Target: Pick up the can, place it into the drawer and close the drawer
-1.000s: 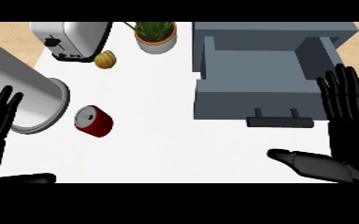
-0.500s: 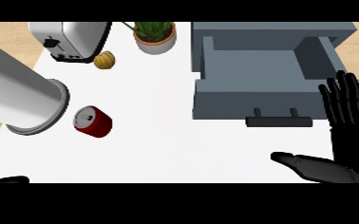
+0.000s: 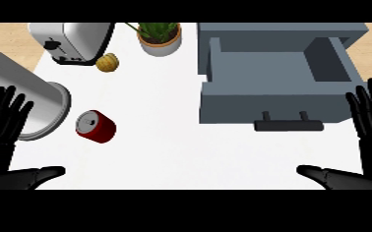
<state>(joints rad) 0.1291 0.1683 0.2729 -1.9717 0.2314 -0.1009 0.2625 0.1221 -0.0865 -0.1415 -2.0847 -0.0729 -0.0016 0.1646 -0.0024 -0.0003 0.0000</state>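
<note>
Red can (image 3: pixel 96 126) stands upright on the white tabletop (image 3: pixel 181 152), just right of the left hand (image 3: pixel 12 120), untouched. Left hand released, fingers straight, at the left edge. Right hand (image 3: pixel 360 113) likewise spread flat at the right edge, beside the grey drawer (image 3: pixel 272 109). Drawer pulled open, looks bare inside, though its far corner is shadowed.

Both hands' palms and the steel canister (image 3: pixel 33 109) run off-frame.
</note>
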